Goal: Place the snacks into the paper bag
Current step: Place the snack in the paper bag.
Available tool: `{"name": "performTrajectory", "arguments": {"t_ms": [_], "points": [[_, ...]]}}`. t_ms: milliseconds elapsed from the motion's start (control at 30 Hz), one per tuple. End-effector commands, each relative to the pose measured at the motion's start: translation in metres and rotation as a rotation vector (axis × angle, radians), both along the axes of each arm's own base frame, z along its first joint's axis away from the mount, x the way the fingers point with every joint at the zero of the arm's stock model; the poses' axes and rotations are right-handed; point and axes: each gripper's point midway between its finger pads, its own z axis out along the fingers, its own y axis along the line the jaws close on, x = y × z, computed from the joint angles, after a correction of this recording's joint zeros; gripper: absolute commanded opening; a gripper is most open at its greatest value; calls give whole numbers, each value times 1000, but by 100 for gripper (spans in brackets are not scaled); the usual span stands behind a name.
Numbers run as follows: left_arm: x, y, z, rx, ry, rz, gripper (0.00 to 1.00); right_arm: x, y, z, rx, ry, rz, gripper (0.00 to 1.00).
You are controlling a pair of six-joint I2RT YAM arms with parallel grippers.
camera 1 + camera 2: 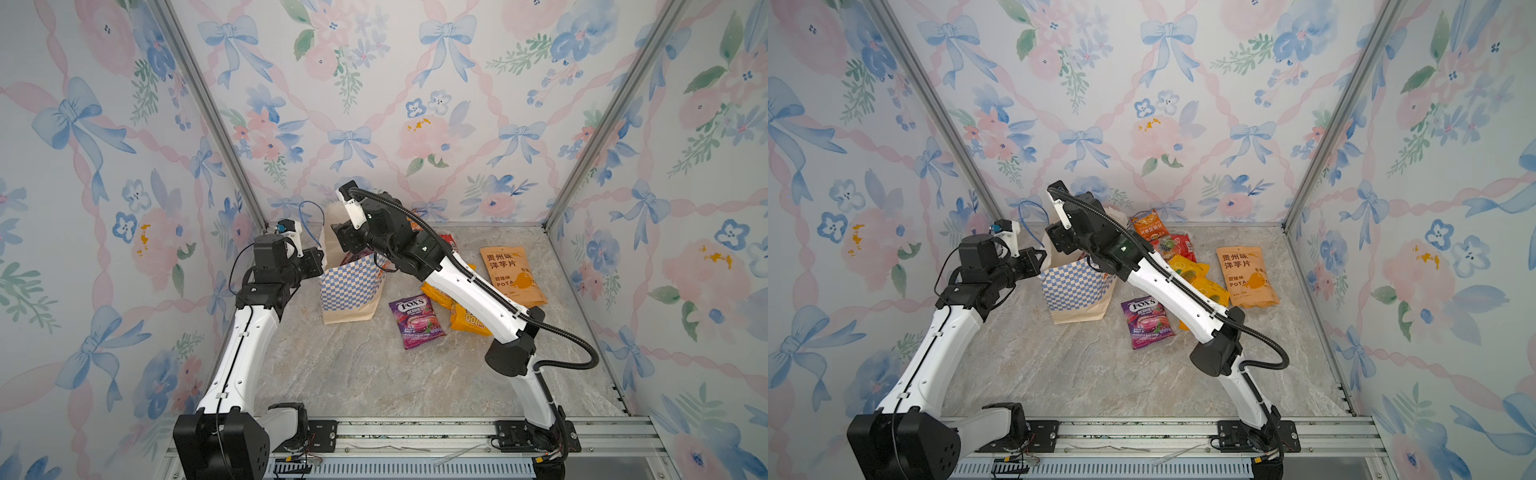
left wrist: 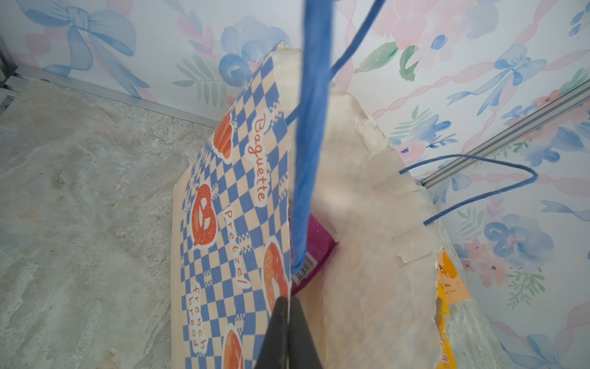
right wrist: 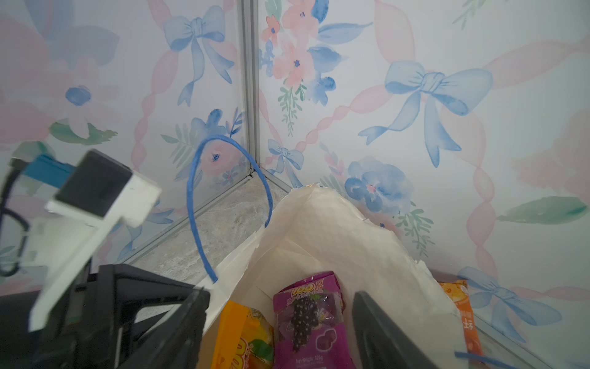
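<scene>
Left gripper [image 2: 289,306] clamps the bag [image 2: 236,191] rim. Right gripper [image 3: 279,297] hangs over the bag mouth, jaws spread, gripping nothing; purple pack [image 3: 306,322] and yellow pack [image 3: 242,338] lie inside just below it. Fox's pack [image 1: 415,320] and pouch [image 1: 513,274] lie on the table [image 1: 353,374] beside its arm, outside the bag.
</scene>
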Motion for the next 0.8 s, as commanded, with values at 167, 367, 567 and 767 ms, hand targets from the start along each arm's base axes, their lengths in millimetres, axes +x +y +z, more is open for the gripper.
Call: {"name": "performTrajectory", "arguments": {"t_ms": [167, 367, 567, 767], "points": [[6, -3, -3, -10, 8, -13, 0, -31, -55, 33, -36, 12, -27, 84], [7, 0, -7, -6, 17, 7, 0, -37, -89, 17, -65, 120, -60, 98], [8, -2, -9, -22, 29, 1, 0, -37, -126, -2, -4, 210, -101, 97], [9, -4, -7, -30, 23, 1, 0, -39, -159, -25, 111, 353, -99, 96]]}}
